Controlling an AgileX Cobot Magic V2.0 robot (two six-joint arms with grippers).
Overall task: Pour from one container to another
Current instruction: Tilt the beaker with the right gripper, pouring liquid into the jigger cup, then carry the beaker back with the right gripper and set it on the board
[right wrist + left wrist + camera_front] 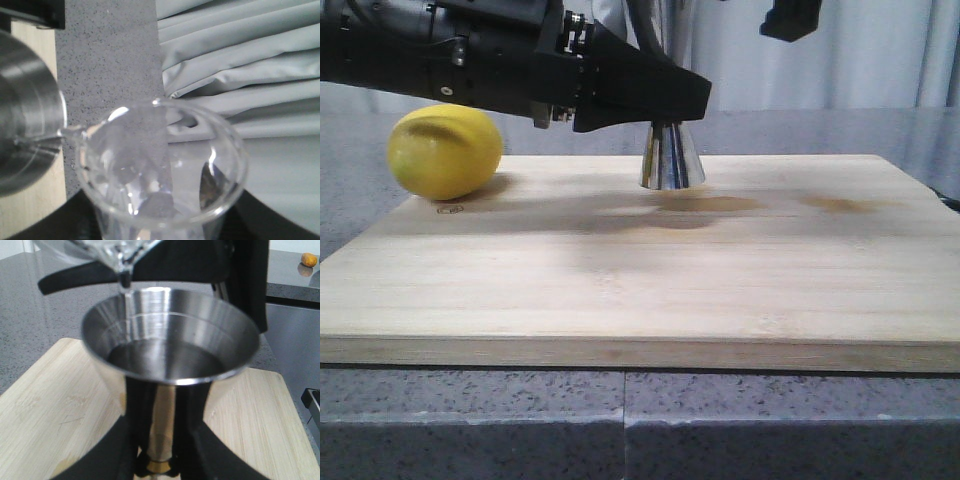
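Jaws of the left gripper [156, 460] are closed around the narrow waist of the steel cup [170, 350], steadying it in the air just above the wooden board [620, 290]; the right gripper's jaws, dark shapes at the bottom edge of the right wrist view, sit on either side of the glass beaker [165, 170] and appear to hold it tilted, lip over the cup's rim.

Going from big to small: the board lies on the grey table [470, 420], with a lemon [444, 151] at its far left corner, well apart from the cup. Two damp-looking stains mark the board just right of the cup's base.

A thin stream runs from the beaker's lip down inside the cup, which already holds liquid part-way up.

Risks, as I judge them: the lip hangs right at the rim, so a small drift outward would send the stream down the outside wall. Tipping too sharply could overshoot the cup or overfill it. The cup's narrow waist makes it tippy if the left arm shifts.
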